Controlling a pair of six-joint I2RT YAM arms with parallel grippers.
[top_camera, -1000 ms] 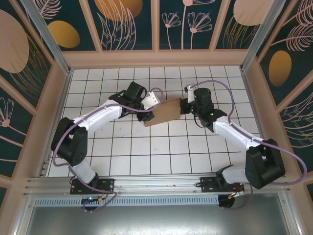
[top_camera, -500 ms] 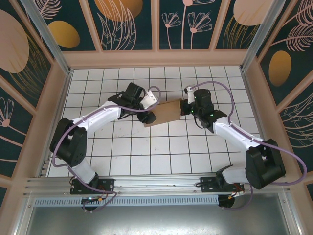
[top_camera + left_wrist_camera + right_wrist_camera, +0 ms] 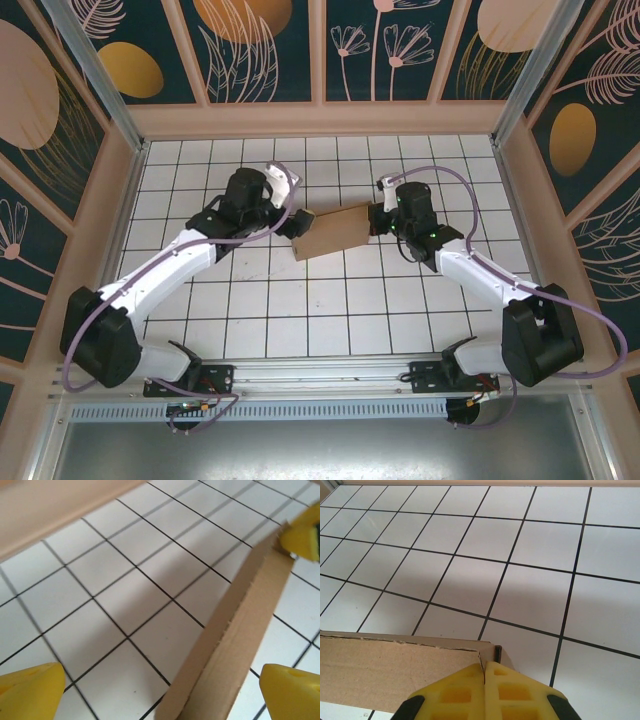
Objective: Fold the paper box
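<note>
- The paper box (image 3: 335, 230) is a thin brown slab out over the white tiled table (image 3: 300, 330). It runs at a slant, its left end sitting a touch nearer the arm bases than its right end.
- The right gripper (image 3: 379, 216) is at the box's right end, pinched tight on the cardboard.
- From the right wrist, its gripper (image 3: 484, 692) has its yellow pads (image 3: 455, 695) pressed together. The box (image 3: 395, 672) comes in from the left, and its corner meets the seam between the pads — a firm hold on that end.
- The left gripper (image 3: 289, 205) is at the box's left end, spread wide and gripping nothing. One finger stands beyond that end of the box, on its far side. The other sits just beside the near corner.
- From the left wrist, the box (image 3: 235, 640) runs away edge-on, a narrow strip rising towards the upper right.
- The box's near end lies between the two yellow fingertips (image 3: 30, 692) of the left gripper (image 3: 161, 692). It is much closer to the one on the right of the frame, and well apart from the other.
- The picture crops too tightly to tell whether the cardboard touches that nearer fingertip.
- At the box's far end in that same view, a yellow pad (image 3: 302, 532) of the right gripper sits against the top corner.
- I cannot tell whether the box's lower edge rests on the tiles or hangs just above them.
</note>
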